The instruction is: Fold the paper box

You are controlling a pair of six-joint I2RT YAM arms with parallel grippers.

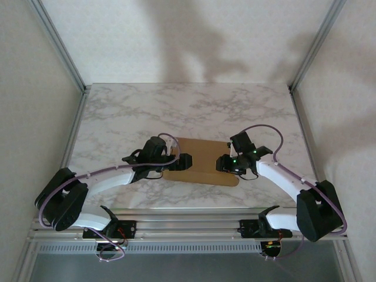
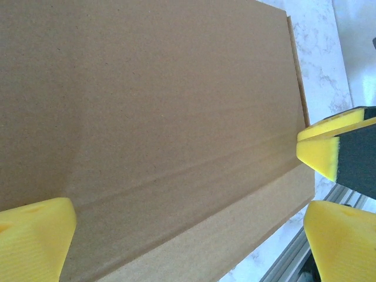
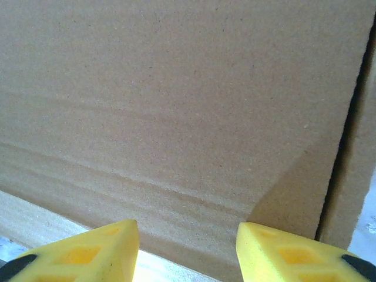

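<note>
The paper box is a flat brown cardboard sheet lying on the marble table between my two arms. My left gripper hovers at its left edge with jaws wide open. In the left wrist view the box spreads under the left gripper, a crease running across it, with a narrow flap along the near side. My right gripper sits at the box's right end. Seen from the right wrist, the right gripper has its yellow fingertips apart in front of a creased panel, holding nothing.
The metal rail with both arm bases runs along the table's near edge, close in front of the box. Frame posts stand at the back corners. Bare marble stretches behind the box.
</note>
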